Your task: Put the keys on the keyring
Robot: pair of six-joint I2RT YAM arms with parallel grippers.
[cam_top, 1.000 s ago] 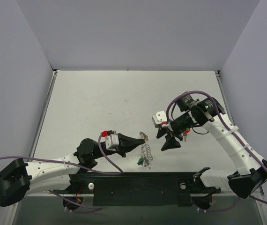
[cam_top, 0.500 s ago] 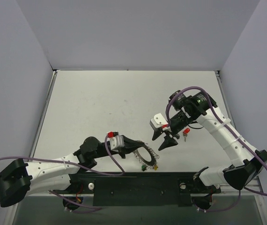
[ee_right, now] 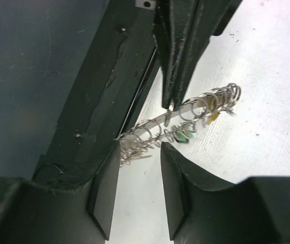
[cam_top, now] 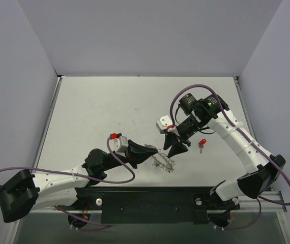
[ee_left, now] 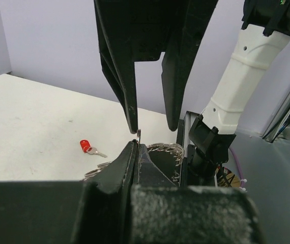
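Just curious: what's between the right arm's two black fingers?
One end of the silvery coiled metal keyring, lying at the mouth of the gap in the open right gripper; the right wrist view shows it.

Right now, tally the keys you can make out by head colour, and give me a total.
red key: 1, lying apart from the keyring
green key: 1, hanging at the keyring
yellow key: 1, hanging at the keyring
Total: 3 keys that show; more may be hidden in the coils.
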